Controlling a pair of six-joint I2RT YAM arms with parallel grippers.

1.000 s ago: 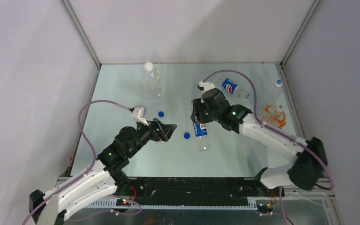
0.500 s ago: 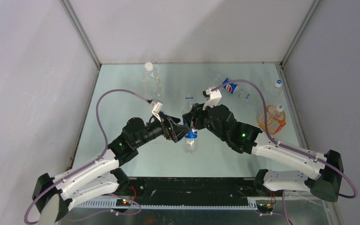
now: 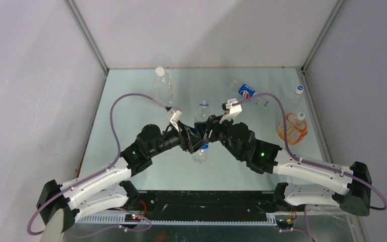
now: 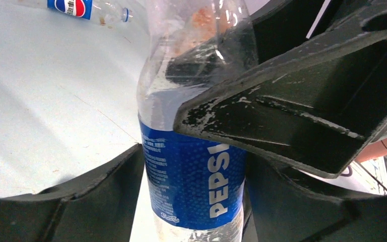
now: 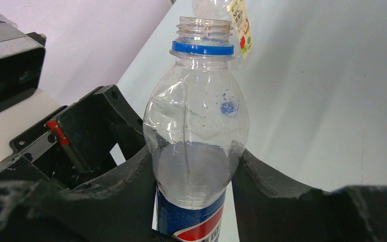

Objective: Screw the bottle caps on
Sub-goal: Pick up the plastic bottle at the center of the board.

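Note:
An uncapped Pepsi bottle (image 3: pixel 201 149) is held level above mid-table, its open neck with a blue ring (image 5: pixel 202 48) bare. My right gripper (image 3: pixel 207 137) is shut on its clear shoulder (image 5: pixel 191 186). My left gripper (image 3: pixel 193 144) is closing on its blue label (image 4: pixel 194 196), just below the right gripper's finger (image 4: pixel 292 116). No loose bottle cap shows in the top view, where the arms cover the table. In the right wrist view a small blue spot (image 5: pixel 227 107), possibly a cap, shows through the bottle.
A clear bottle with a white cap (image 3: pixel 162 83) stands at the back left. A second Pepsi bottle (image 3: pixel 247 92) lies at the back right, also in the left wrist view (image 4: pixel 75 6). A small blue-capped bottle (image 3: pixel 297 93) and an orange-labelled one (image 3: pixel 292 127) sit at the right edge.
The right gripper lifted the lying Pepsi bottle and brought it toward the middle. The left arm reached in and its fingers began closing around the label.

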